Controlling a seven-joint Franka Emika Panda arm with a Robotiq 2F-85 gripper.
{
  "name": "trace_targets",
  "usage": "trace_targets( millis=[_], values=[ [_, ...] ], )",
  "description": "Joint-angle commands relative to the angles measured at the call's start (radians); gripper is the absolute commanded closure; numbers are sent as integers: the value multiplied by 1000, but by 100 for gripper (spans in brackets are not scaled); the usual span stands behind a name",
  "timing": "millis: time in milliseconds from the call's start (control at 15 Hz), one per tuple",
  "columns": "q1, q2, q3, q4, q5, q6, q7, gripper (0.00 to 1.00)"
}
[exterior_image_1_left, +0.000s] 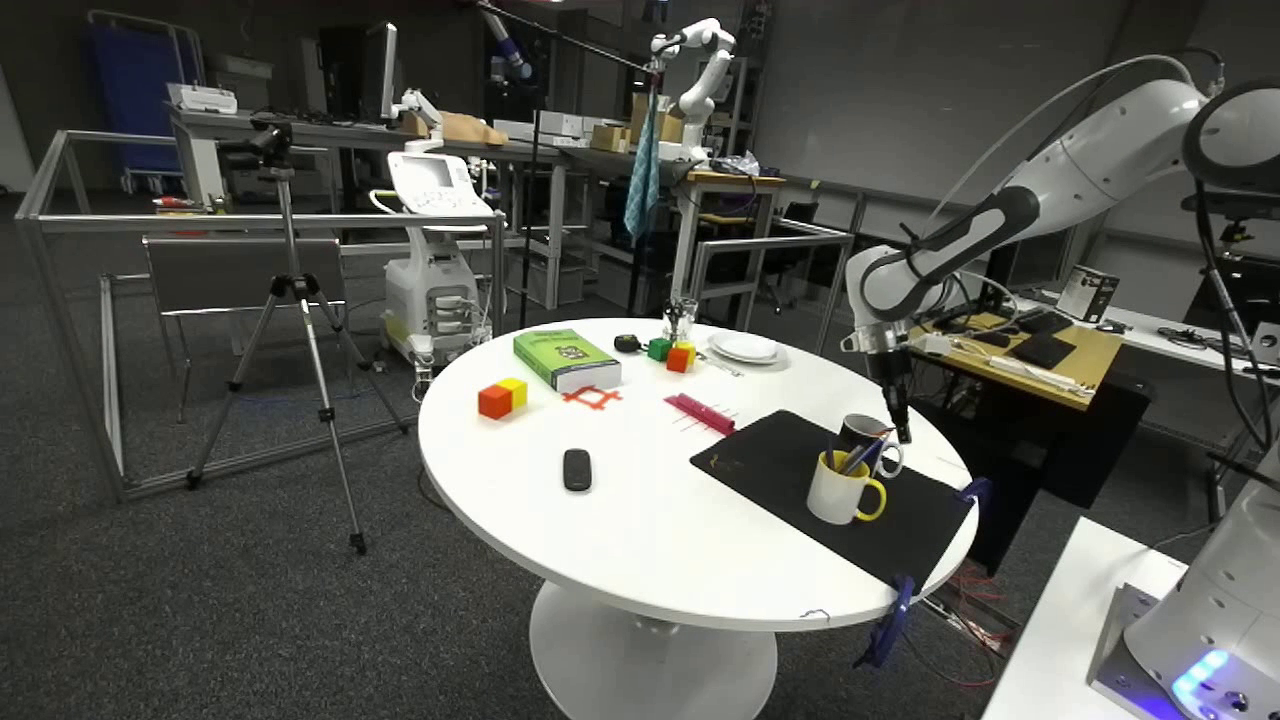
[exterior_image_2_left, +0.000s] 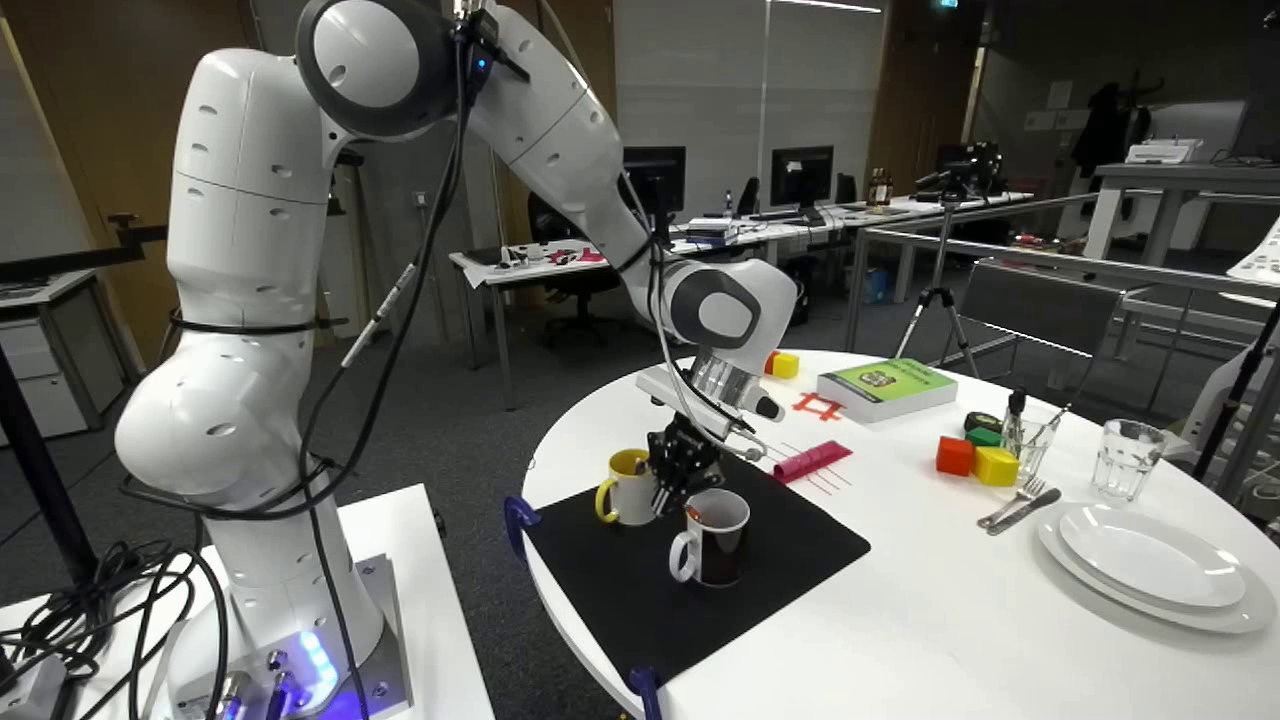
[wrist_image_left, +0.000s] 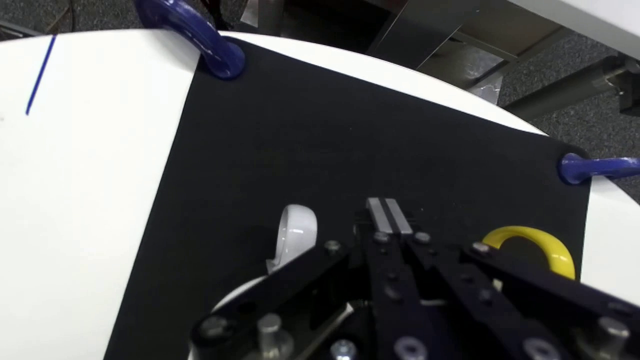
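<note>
Fingers (wrist_image_left: 379, 215) are pressing together, empty, near a white mug handle (wrist_image_left: 301, 227); upper left, a blue clamp (wrist_image_left: 222, 57) is presumably anchoring the mat (wrist_image_left: 350, 140).

Your gripper (wrist_image_left: 388, 215) sits between the white-handled mug (exterior_image_2_left: 722, 545) and the yellow-handled mug (exterior_image_2_left: 632, 492); both would restrict your sideways travel lower down. In the wrist view, you have passage ahead over the black mat (wrist_image_left: 350, 140) toward the table edge (wrist_image_left: 400, 79). Allow for the blue clamps (wrist_image_left: 225, 59) at the mat's corners, and for pens (exterior_image_1_left: 872, 454) projecting above the yellow-handled mug.
</note>
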Motion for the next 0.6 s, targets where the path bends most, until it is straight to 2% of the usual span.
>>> trace_targets(
  millis=[0, 133, 533],
  values=[
    [-14, -52, -11, -17, 27, -48, 59, 74],
    [-16, -68, -20, -19, 40, -64, 93, 68],
    [-14, -109, -52, -2, 89, -115, 226, 21]
  ],
)
